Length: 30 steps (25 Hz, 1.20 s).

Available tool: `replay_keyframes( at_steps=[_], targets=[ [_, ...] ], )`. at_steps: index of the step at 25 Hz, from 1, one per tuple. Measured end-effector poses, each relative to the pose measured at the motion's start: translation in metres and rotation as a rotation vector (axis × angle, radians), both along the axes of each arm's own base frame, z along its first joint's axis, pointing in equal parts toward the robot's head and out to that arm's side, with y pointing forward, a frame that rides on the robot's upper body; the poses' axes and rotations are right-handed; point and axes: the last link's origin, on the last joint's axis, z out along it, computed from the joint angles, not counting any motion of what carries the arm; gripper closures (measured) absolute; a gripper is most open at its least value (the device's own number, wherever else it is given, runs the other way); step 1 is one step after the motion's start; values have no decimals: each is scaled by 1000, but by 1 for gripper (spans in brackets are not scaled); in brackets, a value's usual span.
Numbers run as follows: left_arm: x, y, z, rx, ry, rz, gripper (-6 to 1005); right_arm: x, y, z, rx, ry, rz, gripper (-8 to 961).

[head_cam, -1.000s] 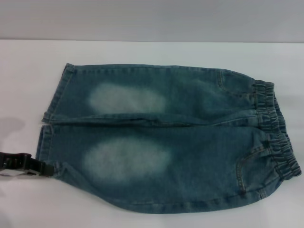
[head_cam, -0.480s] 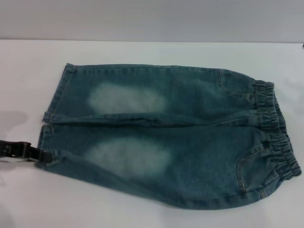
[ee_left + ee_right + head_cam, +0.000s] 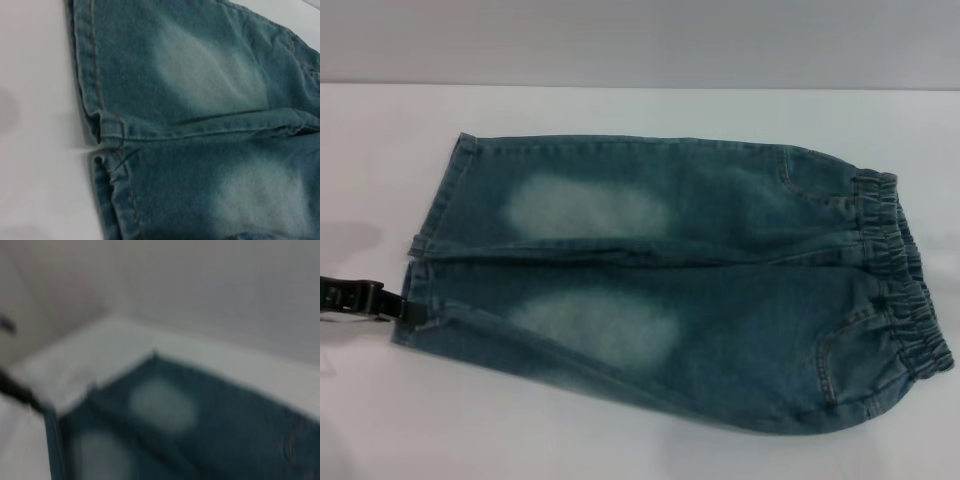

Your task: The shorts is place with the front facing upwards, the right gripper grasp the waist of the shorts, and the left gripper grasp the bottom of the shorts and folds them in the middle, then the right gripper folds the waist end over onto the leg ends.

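Note:
Blue denim shorts [image 3: 670,290] lie front up on the white table [image 3: 620,110]. Their crinkled elastic waist [image 3: 900,280] is at the right and the leg ends [image 3: 430,225] at the left. My left gripper [image 3: 408,308] comes in from the left edge and is shut on the near leg's bottom hem, holding that corner off the table. The left wrist view shows both stitched hems [image 3: 100,132] close up, without my fingers. In the right wrist view the shorts [image 3: 200,435] are blurred, with the left gripper [image 3: 20,392] far off. The right gripper is out of view.
White tabletop surrounds the shorts on all sides, with a pale wall [image 3: 640,40] behind the far edge. A grey shadow [image 3: 345,240] lies on the table at the left.
My left gripper has moved away from the near edge with the near leg's hem in it. The near edge of that leg has lifted and drawn in toward the far leg.

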Motion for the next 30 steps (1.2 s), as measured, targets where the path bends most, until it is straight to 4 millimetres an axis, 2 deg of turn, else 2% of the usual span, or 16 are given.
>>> replay_keyframes(
  at_steps=[5, 10, 19, 23, 30],
  targets=[
    [2, 1, -2, -14, 2, -8, 967, 4, 3, -8, -163, -143, -63, 395],
    [5, 3, -4, -23, 7, -18, 966, 5, 8, -19, -248, -259, -91, 395],
    [7, 5, -7, -19, 7, -26, 966, 11, 14, -44, -330, -438, -70, 394],
    [6, 5, -7, -14, 4, -27, 966, 11, 12, -58, -368, -483, -27, 395],
    [5, 5, -7, -11, 6, -24, 966, 13, 13, -71, -399, -549, -9, 395]
  ],
)
